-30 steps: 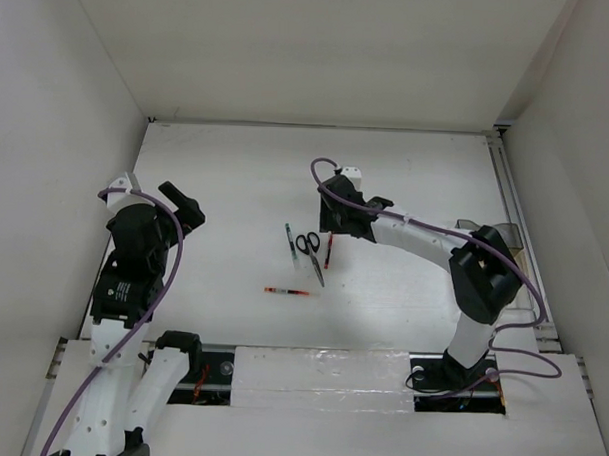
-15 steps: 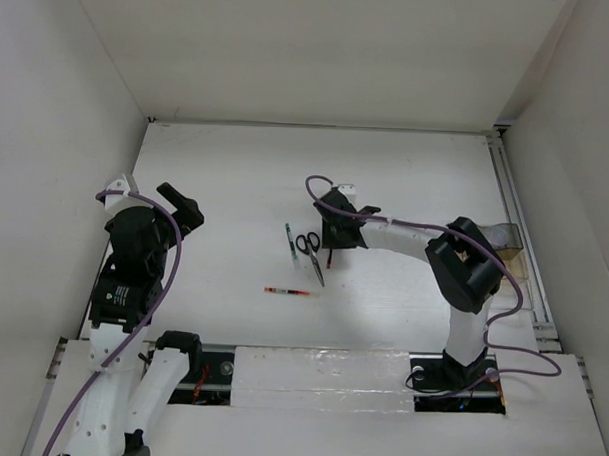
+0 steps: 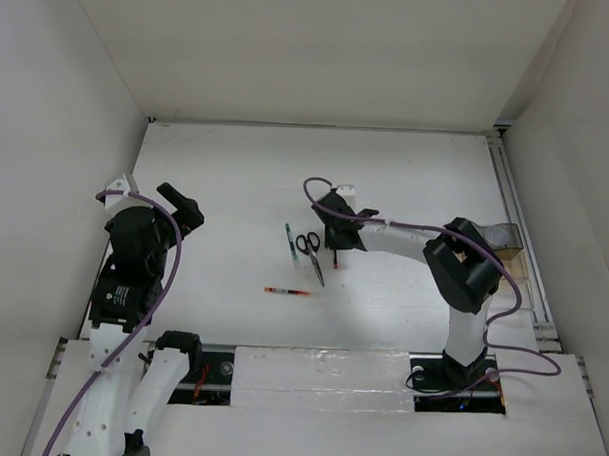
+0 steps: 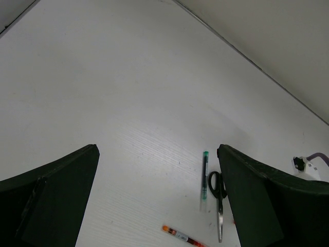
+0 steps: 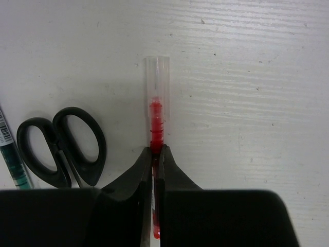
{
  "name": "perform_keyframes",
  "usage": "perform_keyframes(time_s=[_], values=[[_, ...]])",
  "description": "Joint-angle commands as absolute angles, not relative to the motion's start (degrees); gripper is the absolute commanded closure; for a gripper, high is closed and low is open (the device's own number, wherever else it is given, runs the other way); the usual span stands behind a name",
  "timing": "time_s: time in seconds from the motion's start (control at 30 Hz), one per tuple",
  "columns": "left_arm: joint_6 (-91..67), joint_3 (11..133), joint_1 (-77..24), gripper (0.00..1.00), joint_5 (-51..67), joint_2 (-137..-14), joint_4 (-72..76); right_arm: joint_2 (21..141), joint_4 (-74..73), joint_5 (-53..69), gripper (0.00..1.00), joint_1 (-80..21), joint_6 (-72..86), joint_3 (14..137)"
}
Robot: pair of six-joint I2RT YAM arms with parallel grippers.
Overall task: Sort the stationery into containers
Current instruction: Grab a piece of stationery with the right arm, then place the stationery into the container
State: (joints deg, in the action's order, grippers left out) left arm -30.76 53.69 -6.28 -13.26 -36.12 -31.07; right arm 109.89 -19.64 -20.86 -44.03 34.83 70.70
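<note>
Our right hand (image 5: 156, 154) is clamped on the thin red pen with clear cap (image 5: 156, 116), mid-frame on the white counter (image 5: 257, 77) beside the black-handled scissors (image 5: 61, 144), while our left hand (image 4: 157, 149) gapes, and we fear so narrow a pinch could let the pen swivel or slip on lifting.

Robot lab: white-walled test enclosure (image 3: 321, 48)

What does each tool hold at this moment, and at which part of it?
The right tool is shut on a red pen, pinching its red barrel just behind the clear end. The left tool is open and holds nothing.
</note>
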Motion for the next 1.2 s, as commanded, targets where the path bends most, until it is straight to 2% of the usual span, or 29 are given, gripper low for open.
perform_keyframes(time_s=[0.0, 0.17, 0.43, 0.63, 0.77, 0.9, 1.0, 1.17], values=[[-31.29, 53.44, -6.24, 0.0, -12.92, -35.77, -29.36, 110.04, -18.72, -21.53, 1.0, -44.3, 36.21, 68.3], [-31.29, 53.44, -6.24, 0.0, -12.92, -35.77, -29.36, 104.43, -19.33, -24.86, 1.0, -41.85, 39.28, 67.06], [-31.29, 53.44, -6.24, 0.0, -12.92, -35.77, -29.36, 86.08, -21.45, -31.82, 1.0, -35.43, 43.59, 62.15], [-31.29, 53.44, -6.24, 0.0, -12.92, -35.77, -29.36, 73.23, -20.92, -25.85, 1.0, -20.23, 44.21, 53.72], [-31.29, 53.44, -6.24, 0.0, -12.92, -36.3, -29.36, 59.2, -21.44, -22.6, 1.0, -10.39, 46.32, 48.0], [-31.29, 53.44, -6.24, 0.0, -12.3, -36.3, -29.36, 50.48, -22.68, -19.43, 1.0, 0.07, 47.72, 44.3], [-31.29, 53.44, -6.24, 0.0, -12.3, -35.77, -29.36, 48.26, -25.74, -16.71, 1.0, 10.16, 47.72, 43.16], [-31.29, 53.44, -6.24, 0.0, -12.3, -34.64, -29.36, 51.58, -26.37, -12.76, 1.0, 19.93, 45.7, 42.54]])
